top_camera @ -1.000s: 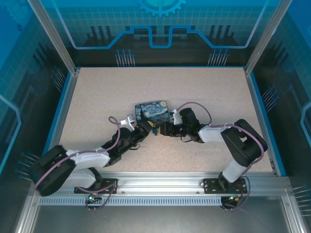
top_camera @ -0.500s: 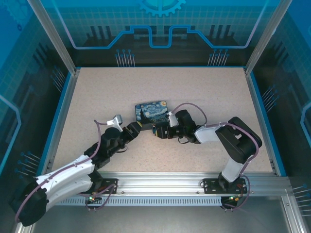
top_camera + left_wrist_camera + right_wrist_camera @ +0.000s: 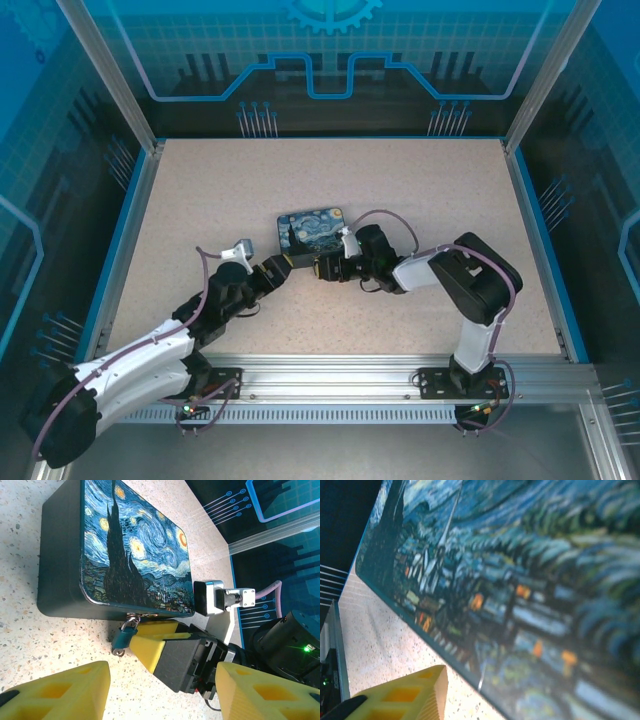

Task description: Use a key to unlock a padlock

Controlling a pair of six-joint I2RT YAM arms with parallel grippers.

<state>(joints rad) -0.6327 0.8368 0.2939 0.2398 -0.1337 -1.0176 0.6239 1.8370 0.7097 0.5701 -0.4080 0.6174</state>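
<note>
One padlock [image 3: 124, 636] hangs on one starry-night box [image 3: 135, 545]; the left gripper [image 3: 281, 263] gapes empty, the right gripper's [image 3: 321, 267] grip cannot be told.

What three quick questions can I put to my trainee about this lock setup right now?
1. True or false: the left gripper is open and gripping nothing.
2. Where is the padlock? A) attached at the side of the painted box; B) lying on top of the lid; C) pinched between the left fingers.
3. Which arm's yellow fingers sit right beside the padlock?
Key: 1 true; 2 A; 3 the right gripper.
</note>
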